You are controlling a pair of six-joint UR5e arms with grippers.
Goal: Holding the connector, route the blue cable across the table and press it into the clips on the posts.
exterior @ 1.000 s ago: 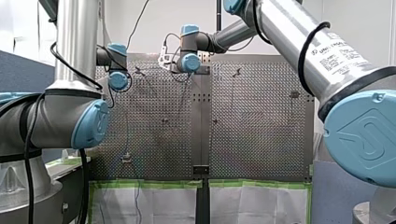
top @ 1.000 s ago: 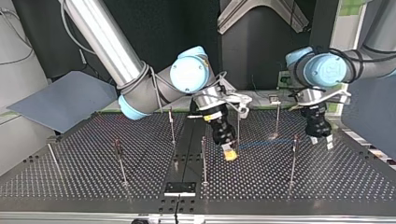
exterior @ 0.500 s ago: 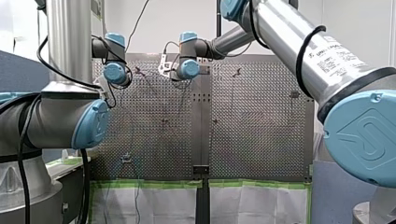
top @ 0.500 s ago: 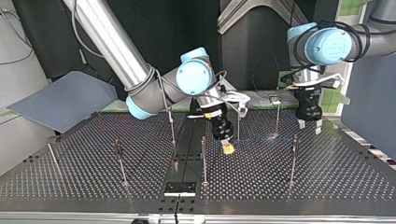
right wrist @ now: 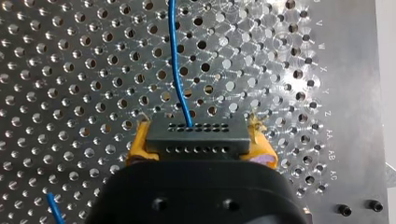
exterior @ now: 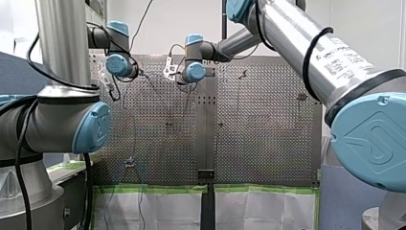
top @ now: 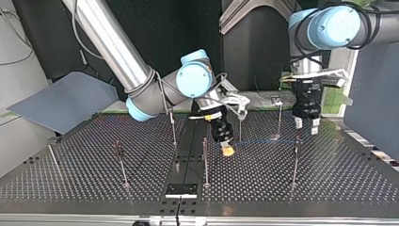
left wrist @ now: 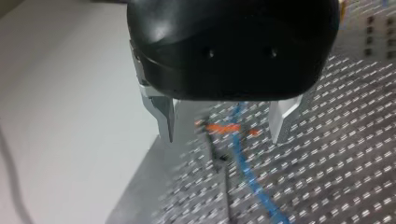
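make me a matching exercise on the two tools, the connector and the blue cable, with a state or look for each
Things:
1. left tool
2. right tool
3. connector
4. blue cable

States:
A. thin, runs out of the connector's holed face
B. open, holding nothing
C. dark, with rows of small holes
D. shut on the connector

Pairs: 1-B, 2-D, 3-C, 4-A

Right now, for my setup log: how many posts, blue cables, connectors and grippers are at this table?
Posts: 7
Blue cable: 1
Connector: 1
Grippers: 2, my left gripper and my right gripper
Total: 11
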